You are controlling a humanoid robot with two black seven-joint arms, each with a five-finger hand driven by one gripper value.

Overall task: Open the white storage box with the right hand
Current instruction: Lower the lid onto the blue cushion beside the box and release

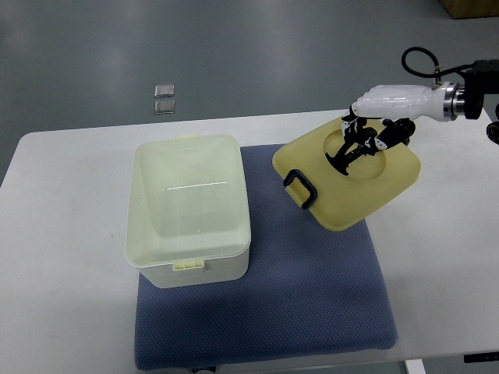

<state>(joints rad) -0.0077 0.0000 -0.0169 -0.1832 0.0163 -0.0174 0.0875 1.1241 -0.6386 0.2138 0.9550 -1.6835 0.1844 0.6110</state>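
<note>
The white storage box [189,206] stands open on the left part of a blue mat [312,304], its inside showing. Its cream lid [343,195] is off the box and is held up, tilted, to the right, partly over the mat's right edge, with a black clip [300,187] at its near-left edge. My right hand [373,132] reaches in from the upper right and its fingers are curled on the black handle [343,156] in the lid's round recess. The left arm is out of view.
The white table [62,257] carries the mat. Its far edge runs just behind the box and lid. Two small clear squares [164,100] lie on the grey floor beyond it. A brown box corner [472,8] shows at the top right.
</note>
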